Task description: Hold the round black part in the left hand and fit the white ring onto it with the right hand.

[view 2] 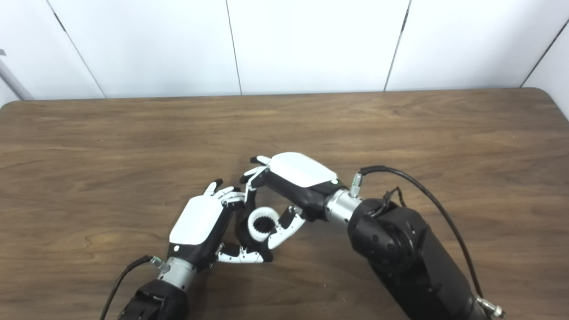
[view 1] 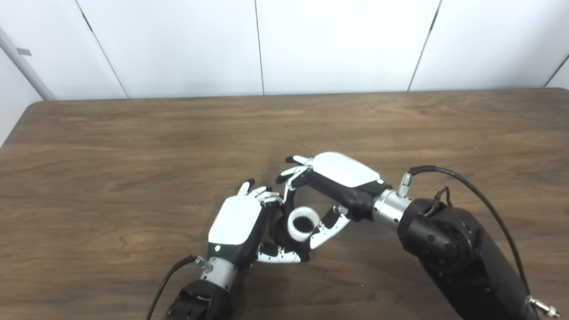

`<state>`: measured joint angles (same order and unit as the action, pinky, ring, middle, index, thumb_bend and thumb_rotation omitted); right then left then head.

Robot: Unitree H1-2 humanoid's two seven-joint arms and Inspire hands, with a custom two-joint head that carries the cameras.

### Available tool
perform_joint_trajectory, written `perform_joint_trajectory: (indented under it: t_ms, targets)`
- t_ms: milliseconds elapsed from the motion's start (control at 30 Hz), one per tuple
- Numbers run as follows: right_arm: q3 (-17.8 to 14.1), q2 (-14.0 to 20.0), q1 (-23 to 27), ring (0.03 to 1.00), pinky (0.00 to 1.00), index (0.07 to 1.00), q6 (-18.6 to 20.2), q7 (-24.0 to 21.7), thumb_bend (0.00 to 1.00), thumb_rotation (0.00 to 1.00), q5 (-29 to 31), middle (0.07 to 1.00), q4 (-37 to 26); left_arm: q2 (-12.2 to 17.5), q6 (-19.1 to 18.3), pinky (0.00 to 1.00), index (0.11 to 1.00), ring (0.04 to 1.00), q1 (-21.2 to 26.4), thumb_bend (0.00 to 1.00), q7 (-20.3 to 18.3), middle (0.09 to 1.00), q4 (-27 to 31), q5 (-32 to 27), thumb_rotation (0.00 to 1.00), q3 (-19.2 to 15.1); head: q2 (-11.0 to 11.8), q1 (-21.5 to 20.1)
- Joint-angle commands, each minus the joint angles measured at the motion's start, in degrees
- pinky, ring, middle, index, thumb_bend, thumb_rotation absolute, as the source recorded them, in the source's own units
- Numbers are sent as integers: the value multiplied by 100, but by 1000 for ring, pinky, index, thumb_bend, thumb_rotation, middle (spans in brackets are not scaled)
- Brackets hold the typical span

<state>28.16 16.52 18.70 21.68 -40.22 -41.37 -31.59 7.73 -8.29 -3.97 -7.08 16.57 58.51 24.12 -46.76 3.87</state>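
Nearest, the bulky black forearm at lower right leads up to the right hand (view 1: pixel 342 186), glossy white shell over black, its fingers and thumb pinched around the white ring (view 1: pixel 303 223). The ring is matte plastic, thick-walled, with fine teeth inside its bore. It sits against the round black part (view 1: pixel 281 232), which the left hand (view 1: pixel 238 224) grips, mostly hidden behind fingers. Both hover just above the brown wood-grain surface (view 1: pixel 133 178), left of centre. Judging by this, the ring is started on the part; whether fully seated I cannot tell
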Motion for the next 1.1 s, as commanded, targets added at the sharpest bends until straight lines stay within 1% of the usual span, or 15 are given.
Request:
perform_joint_trajectory:
  t_ms: [0, 233, 467, 700, 1067]
  targets:
    - [-53, -30, 86, 973, 946, 484, -200, 124, 523, 134, -26, 837, -20, -7, -35, 994, 486, 867, -45, 521, -171, 769, -133, 107, 52, 124, -9, 0]
    - [-113, -48, 61, 980, 946, 484, -343, 227, 522, 134, -40, 846, 211, -19, -53, 1000, 485, 873, -77, 521, -158, 766, -105, 8, 51, 103, -29, -29]
    - [-189, -68, 94, 975, 942, 484, -558, 471, 523, 135, -142, 842, 468, -15, -27, 1000, 485, 869, -79, 522, -121, 763, -105, 0, 50, 108, -42, -22]
    - [-248, -102, 94, 979, 952, 484, -586, 551, 522, 136, -113, 848, 618, -2, -46, 1000, 485, 872, -89, 522, -146, 764, -63, 11, 52, 97, -71, -59]
    - [-243, -194, 62, 978, 945, 484, -512, 590, 523, 137, -218, 853, 674, -1, -79, 1000, 485, 875, -82, 522, -209, 767, -21, 0, 51, 87, -93, -66]
